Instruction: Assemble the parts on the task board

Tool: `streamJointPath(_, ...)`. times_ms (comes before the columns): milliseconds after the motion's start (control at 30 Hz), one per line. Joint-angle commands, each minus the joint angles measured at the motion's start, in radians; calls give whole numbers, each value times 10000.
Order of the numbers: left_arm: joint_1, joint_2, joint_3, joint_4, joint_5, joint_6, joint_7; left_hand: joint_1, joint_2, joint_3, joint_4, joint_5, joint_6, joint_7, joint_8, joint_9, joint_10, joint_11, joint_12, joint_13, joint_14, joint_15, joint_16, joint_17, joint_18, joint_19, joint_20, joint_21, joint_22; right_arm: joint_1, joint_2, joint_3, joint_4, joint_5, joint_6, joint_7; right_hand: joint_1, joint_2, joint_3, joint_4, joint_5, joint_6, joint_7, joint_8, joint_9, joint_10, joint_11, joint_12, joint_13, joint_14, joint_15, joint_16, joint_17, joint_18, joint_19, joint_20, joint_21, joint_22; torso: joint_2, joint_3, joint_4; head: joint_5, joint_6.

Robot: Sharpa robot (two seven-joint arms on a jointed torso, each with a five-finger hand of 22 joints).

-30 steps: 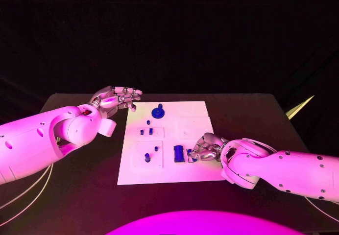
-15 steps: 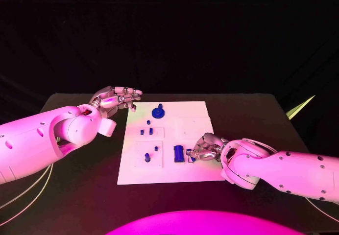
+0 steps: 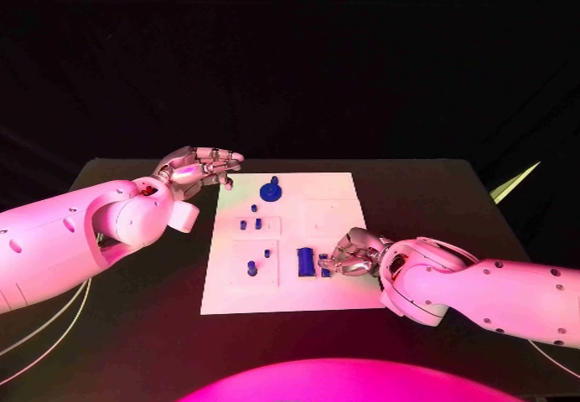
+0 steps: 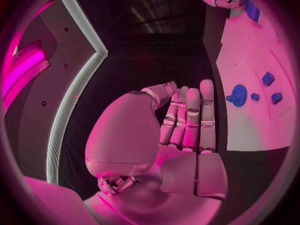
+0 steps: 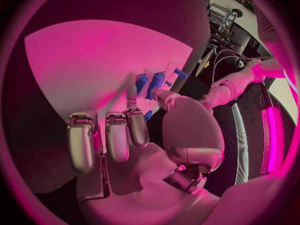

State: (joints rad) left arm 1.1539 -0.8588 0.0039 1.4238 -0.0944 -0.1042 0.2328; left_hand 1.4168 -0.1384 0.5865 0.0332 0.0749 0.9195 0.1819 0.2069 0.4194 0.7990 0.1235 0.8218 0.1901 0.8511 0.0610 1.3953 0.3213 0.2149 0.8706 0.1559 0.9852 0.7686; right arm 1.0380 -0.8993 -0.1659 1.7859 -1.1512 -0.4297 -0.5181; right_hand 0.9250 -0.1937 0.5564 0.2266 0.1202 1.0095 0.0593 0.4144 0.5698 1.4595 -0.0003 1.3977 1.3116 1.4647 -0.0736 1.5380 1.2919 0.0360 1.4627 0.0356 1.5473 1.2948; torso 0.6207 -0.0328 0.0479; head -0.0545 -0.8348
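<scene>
The white task board (image 3: 290, 289) lies in the middle of the table, with several blue parts on it. A round blue part (image 3: 271, 192) stands near its far edge and shows again in the left wrist view (image 4: 238, 94). A blue block (image 3: 306, 262) sits in the near half of the board. Just right of the block is a small blue part (image 3: 324, 270), which my right hand (image 3: 353, 254) hovers over, fingers curled down. The right wrist view has blue parts (image 5: 155, 79) beyond the fingertips (image 5: 133, 96). My left hand (image 3: 199, 170) hovers off the board's far left corner and holds nothing.
Small blue pegs (image 3: 251, 224) stand in a left-hand pocket of the board, and two more parts (image 3: 251, 269) stand in the pocket nearer me. Bare black table (image 3: 133, 318) surrounds the board, and its far edge meets a dark backdrop.
My right hand has stayed at about the same height over the small blue part beside the block. The left hand and the other parts have stayed where they were.
</scene>
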Motion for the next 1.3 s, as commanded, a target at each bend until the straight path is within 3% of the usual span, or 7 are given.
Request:
streamJointPath(33, 5, 4, 6, 18, -10, 21, 7, -274, -27, 68, 46, -1, -149, -3, 118, 164, -2, -45, 51, 151, 114, -26, -136, 157, -304, 189, -4, -206, -124, -8, -80, -1, 74, -39, 101, 35, -275, -167, -209, 156, 209, 147, -29, 204, 9, 402, -167, -61, 1588, 986, -63, 156, 2424, -356, 1077, -80, 218, 2755, -2, 3, 2, 9, -11)
streamJointPath(167, 5, 1, 5, 19, -15, 19, 9, -274, -27, 68, 46, -1, -149, -3, 118, 164, -2, -45, 51, 151, 114, -26, -136, 157, -304, 189, -4, -206, -124, -8, -187, -2, 68, -56, 237, 77, 62, -171, -174, -48, 207, 137, -34, 202, 5, 407, -175, -58, 1594, 987, -72, 158, 2428, -356, 1077, -91, 218, 2755, -8, -4, 0, 4, -14)
streamJointPath(300, 5, 0, 5, 15, -17, 20, 11, -274, -27, 68, 46, -1, -149, -3, 118, 164, -2, -45, 51, 151, 114, -26, -136, 157, -304, 189, -4, -206, -124, -8, -242, -2, 52, -73, 429, 163, 654, -468, -357, -586, 124, 135, -8, 219, 15, 407, -156, -65, 1599, 986, -61, 157, 2427, -353, 1073, -91, 202, 2751, -6, 4, 2, 3, -3)
streamJointPath(400, 5, 2, 5, 10, -17, 24, 11, -274, -27, 68, 46, -1, -149, -3, 118, 164, -2, -45, 51, 151, 114, -26, -136, 157, -304, 189, -4, -206, -124, -11, -256, -3, 46, -85, 526, 221, 928, -453, -413, -777, 135, 130, -16, 218, 14, 411, -162, -57, 1607, 987, -63, 159, 2432, -355, 1075, -91, 210, 2753, -7, 6, 4, 5, 7)
streamJointPath(767, 4, 3, -1, -5, -18, 26, 2, -274, -27, 68, 46, -1, -149, -3, 118, 164, -2, -45, 51, 151, 114, -26, -136, 157, -304, 189, -4, -206, -124, -19, -287, -3, 85, -38, 482, 359, 707, -361, -732, -551, 126, 153, 5, 198, -11, 416, -143, -52, 1615, 988, -49, 161, 2438, -356, 1076, -80, 216, 2754, 2, -2, 7, 12, 25)
streamJointPath(1133, 4, 0, -4, -5, -18, 32, -2, -296, -10, 75, 73, 1, -159, -7, 124, 185, -12, -48, 47, 158, 116, -26, -148, 178, -303, 192, -1, -223, -135, -21, -283, -3, 10, 19, 535, 402, 684, -320, -762, -510, 132, 158, 3, 196, -14, 417, -144, -51, 1617, 989, -49, 165, 2444, -355, 1075, -79, 212, 2754, -4, -3, 8, 23, 18)
streamJointPath(1300, 4, 3, -5, -3, -18, 33, -2, -296, -10, 75, 73, 1, -159, -7, 124, 185, -12, -48, 47, 158, 116, -26, -148, 178, -303, 192, -1, -223, -135, -21, -224, -3, -155, 36, 599, 447, 929, -199, -733, -603, 153, 158, -22, 195, -18, 425, -165, -35, 1629, 993, -62, 172, 2461, -359, 1079, -84, 231, 2759, -1, -3, 14, 13, 21)
